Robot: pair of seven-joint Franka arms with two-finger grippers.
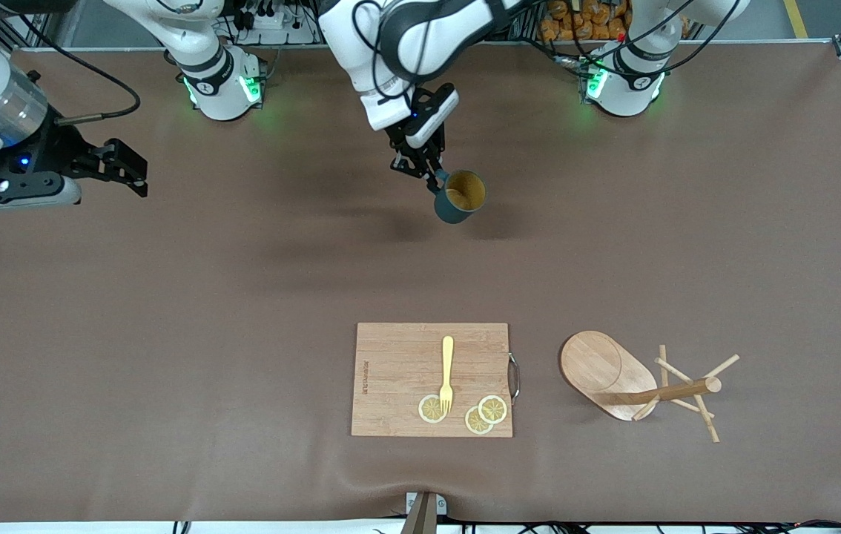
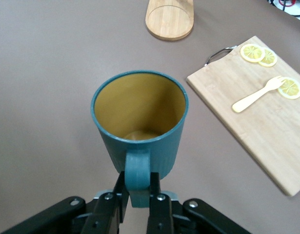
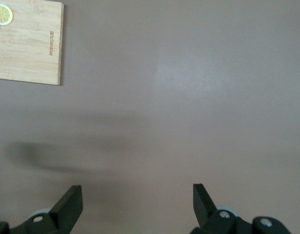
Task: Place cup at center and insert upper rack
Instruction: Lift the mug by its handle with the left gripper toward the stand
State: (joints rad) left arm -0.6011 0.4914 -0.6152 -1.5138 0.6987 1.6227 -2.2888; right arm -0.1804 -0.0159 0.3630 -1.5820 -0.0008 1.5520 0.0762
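Observation:
My left gripper [image 1: 435,178] is shut on the small side handle of the dark teal cup [image 1: 460,196] and holds it tilted in the air over the brown mat, between the two arm bases. In the left wrist view, the gripper [image 2: 138,187] pinches the handle, and the cup [image 2: 140,112] shows its empty yellowish inside. The wooden mug tree [image 1: 613,371] stands upright toward the left arm's end of the table, beside the cutting board. Its oval base also shows in the left wrist view [image 2: 169,19]. My right gripper [image 1: 131,167] is open and empty and waits over the right arm's end of the table; in the right wrist view [image 3: 137,200] mat and a corner of the cutting board lie below it.
A rectangular wooden cutting board [image 1: 398,356] lies near the table's front edge, nearer to the front camera than the cup. On it are a yellow fork [image 1: 447,371] and three lemon slices [image 1: 484,414]. The board has a metal handle [image 1: 515,376] facing the mug tree.

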